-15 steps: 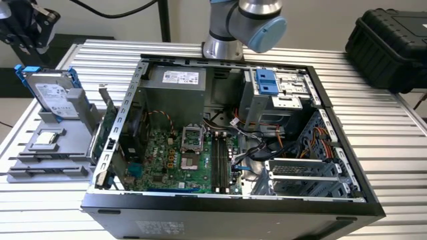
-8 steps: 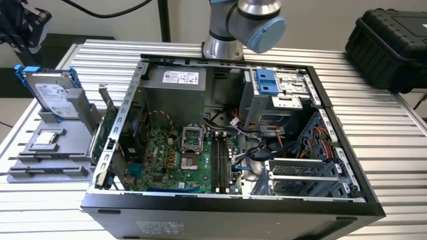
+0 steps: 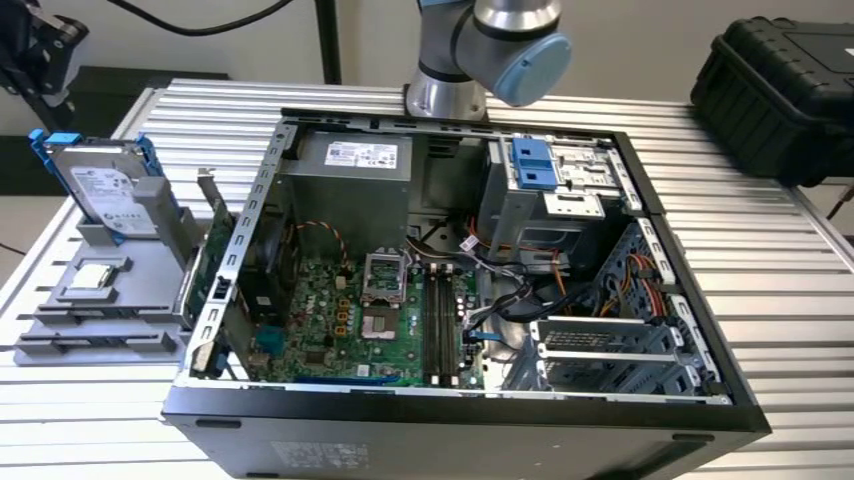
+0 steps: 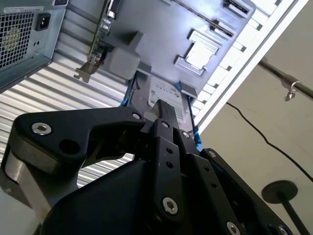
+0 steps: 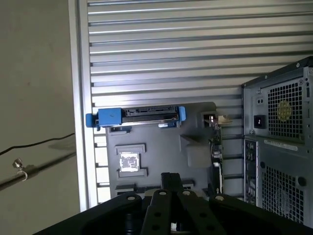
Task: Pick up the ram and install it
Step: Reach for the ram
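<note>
Claw (image 5: 171,177), pinched narrow, hangs over the grey parts holder (image 5: 161,147) and blue-framed hard drive (image 5: 146,114) near the tabletop (image 5: 171,49) edge.

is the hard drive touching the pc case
Apart. In the first wrist view the hard drive stands at the holder's far end, with bare holder and a card between it and the case.

Open case (image 3: 454,420) leaves motherboard (image 3: 327,320) reachable from above; cables (image 3: 501,295) crowd the slots (image 3: 437,315), perhaps overhanging
</note>
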Robot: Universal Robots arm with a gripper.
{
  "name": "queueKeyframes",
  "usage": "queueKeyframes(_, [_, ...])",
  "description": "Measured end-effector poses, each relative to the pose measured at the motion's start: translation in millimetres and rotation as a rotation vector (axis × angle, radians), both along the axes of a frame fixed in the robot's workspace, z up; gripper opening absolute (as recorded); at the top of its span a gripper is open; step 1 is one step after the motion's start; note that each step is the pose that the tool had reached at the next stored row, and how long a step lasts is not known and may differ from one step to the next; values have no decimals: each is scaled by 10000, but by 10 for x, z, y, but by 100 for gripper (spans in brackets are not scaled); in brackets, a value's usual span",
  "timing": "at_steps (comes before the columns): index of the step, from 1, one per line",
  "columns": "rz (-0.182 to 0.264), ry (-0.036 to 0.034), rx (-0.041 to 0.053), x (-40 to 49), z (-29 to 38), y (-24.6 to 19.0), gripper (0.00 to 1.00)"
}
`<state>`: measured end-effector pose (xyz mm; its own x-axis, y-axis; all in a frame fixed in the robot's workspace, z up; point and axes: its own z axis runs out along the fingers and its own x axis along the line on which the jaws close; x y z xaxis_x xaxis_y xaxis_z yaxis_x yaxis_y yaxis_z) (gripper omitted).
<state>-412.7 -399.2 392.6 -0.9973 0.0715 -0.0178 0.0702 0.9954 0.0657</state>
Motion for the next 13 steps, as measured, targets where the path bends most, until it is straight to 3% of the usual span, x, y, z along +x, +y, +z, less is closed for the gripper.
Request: queueKeyframes(13, [-1,0,0,-206,0,0,0])
